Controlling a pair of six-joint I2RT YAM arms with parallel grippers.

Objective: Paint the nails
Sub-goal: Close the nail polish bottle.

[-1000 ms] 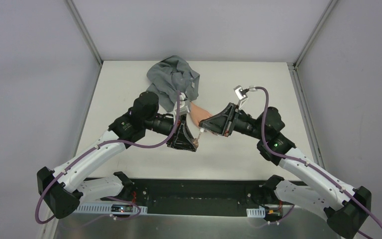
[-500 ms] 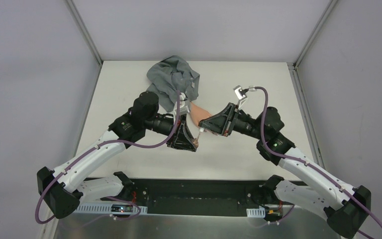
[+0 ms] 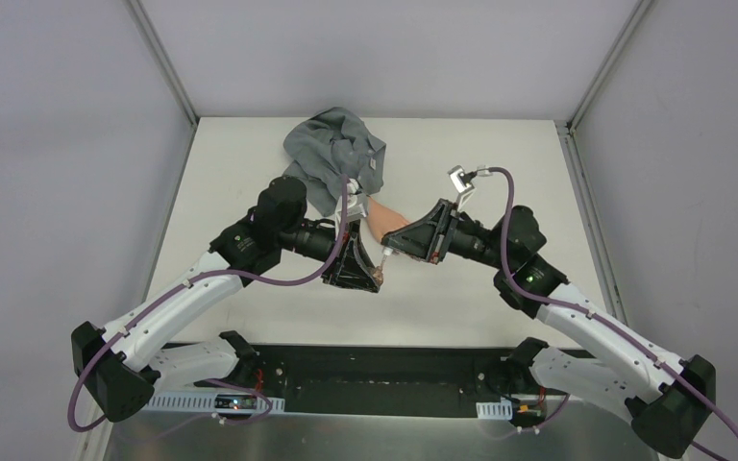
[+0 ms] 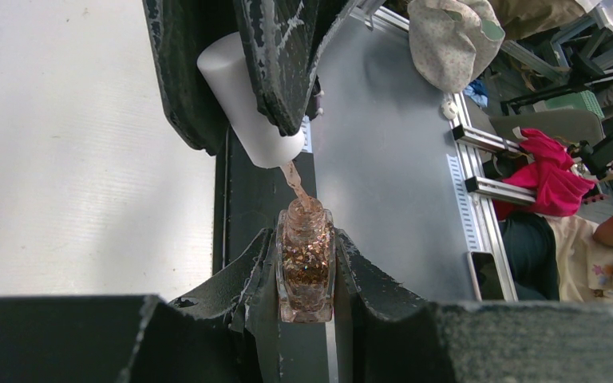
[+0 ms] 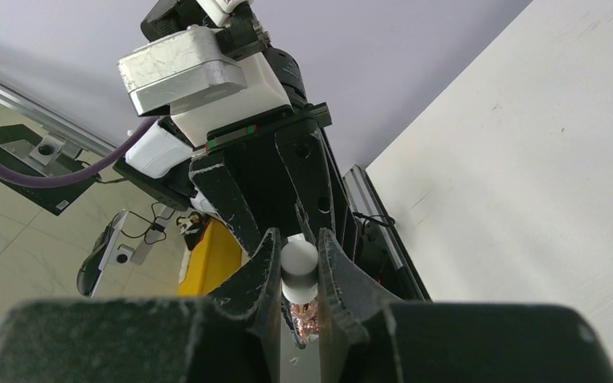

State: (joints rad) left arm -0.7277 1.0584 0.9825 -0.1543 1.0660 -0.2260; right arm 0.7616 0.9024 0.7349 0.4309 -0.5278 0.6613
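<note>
My left gripper (image 4: 306, 239) is shut on a small clear bottle (image 4: 306, 267) of coppery glitter polish, held neck up above the table's middle. My right gripper (image 5: 298, 243) is shut on the bottle's white cap (image 5: 298, 267). The cap (image 4: 247, 104) hangs just above the bottle, and its wet brush (image 4: 294, 179) reaches down to the open neck. In the top view the two grippers meet tip to tip, left gripper (image 3: 370, 274) below right gripper (image 3: 389, 252). Just behind them lies the peach fake hand (image 3: 386, 221) with its grey sleeve (image 3: 334, 154). The nails are hidden behind the grippers.
The bunched grey sleeve covers the table's back middle. A black mounting strip (image 3: 375, 370) runs along the near edge between the arm bases. Grey walls and metal posts (image 3: 163, 58) bound the white table (image 3: 500, 154) on three sides.
My right gripper with the cap has shifted slightly left toward the bottle. The left gripper and bottle have stayed put.
</note>
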